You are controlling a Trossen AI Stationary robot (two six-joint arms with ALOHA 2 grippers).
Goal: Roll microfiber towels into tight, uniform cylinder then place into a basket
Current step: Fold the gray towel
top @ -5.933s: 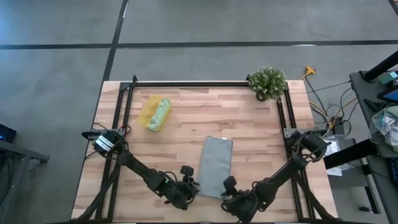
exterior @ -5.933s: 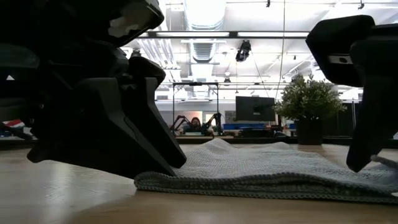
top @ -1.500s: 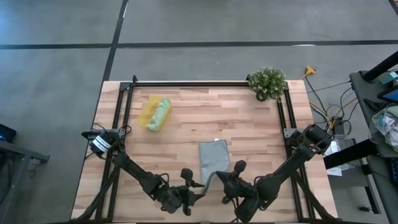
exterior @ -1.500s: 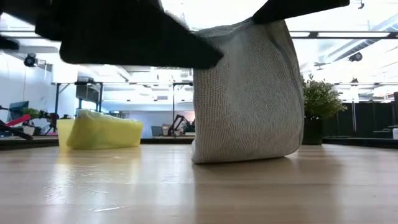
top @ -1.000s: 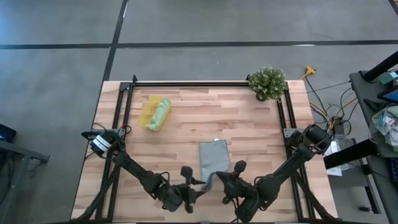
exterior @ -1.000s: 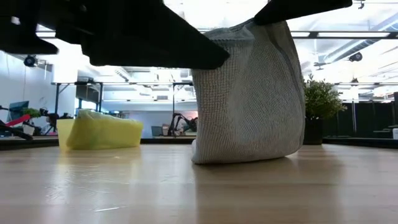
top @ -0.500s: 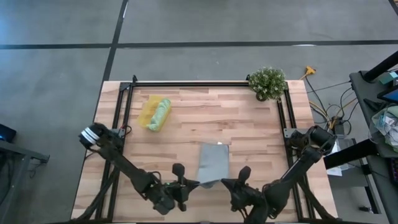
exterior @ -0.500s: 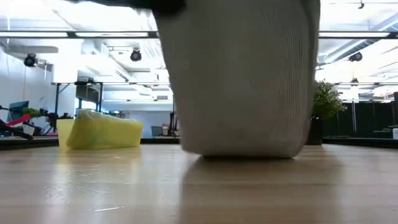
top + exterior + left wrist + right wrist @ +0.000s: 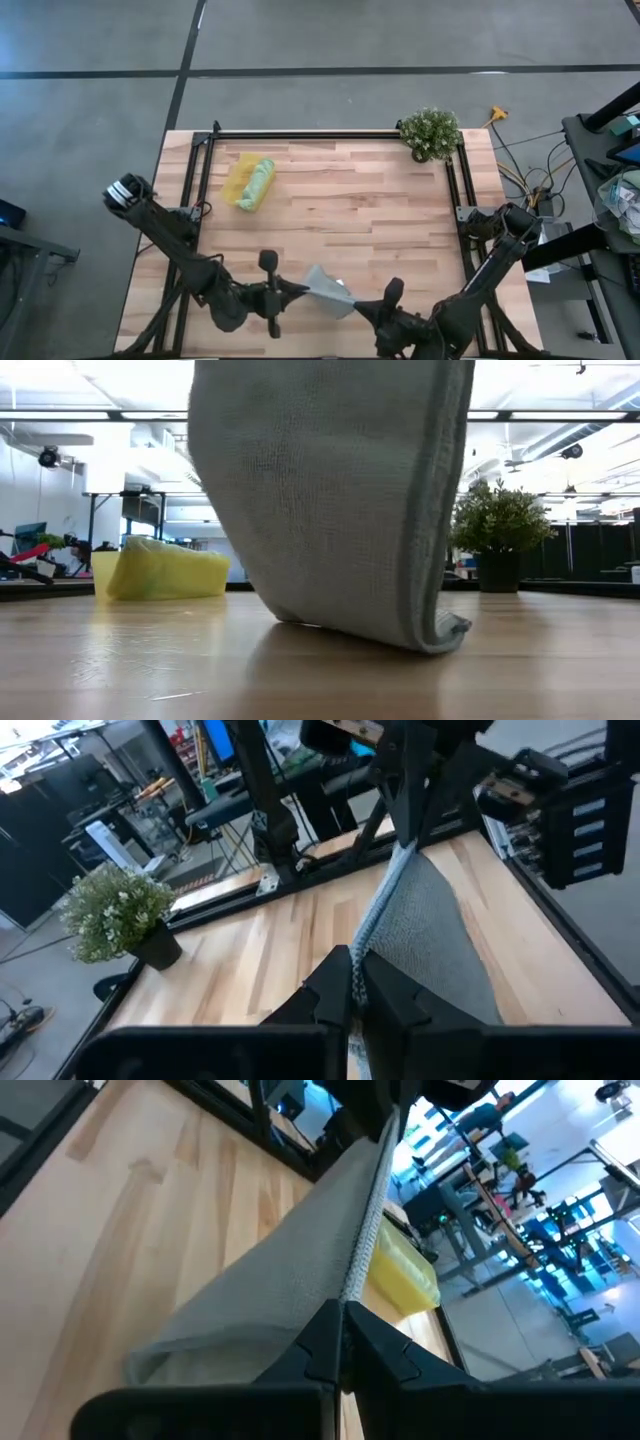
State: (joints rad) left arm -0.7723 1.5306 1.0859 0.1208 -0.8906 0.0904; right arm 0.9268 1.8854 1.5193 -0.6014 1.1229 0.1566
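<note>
The grey-blue microfiber towel point(image 9: 328, 288) hangs, folded double, between my two grippers near the table's front edge; its lower fold point(image 9: 432, 635) touches the wood. My left gripper point(image 9: 292, 291) is shut on its left end and my right gripper point(image 9: 362, 303) on its right end. The light green towel point(image 9: 261, 182) lies rolled in the yellow basket point(image 9: 238, 180) at the far left. My left gripper pinches the towel's hemmed top edge point(image 9: 367, 940) at one end between its two fingers, coming nearly level from the table's left. The edge runs drawn straight toward the other gripper, and the cloth hangs below it. My right gripper pinches the same top edge point(image 9: 354, 1278) at the opposite end between its two fingers, coming nearly level from the table's right. Several layers show at the edge. The cloth hangs below, its lower fold on the table.
A potted plant point(image 9: 430, 132) stands at the far right corner. Black rails point(image 9: 330, 135) frame the table's far and side edges. Bare wood lies between the hanging towel and the basket.
Both grippers have risen with the grey towel and drawn apart, the left one toward the table's left edge. The towel's far part, which lay flat on the wood, has been lifted and pulled toward the near edge; only its lower fold now touches the table.
</note>
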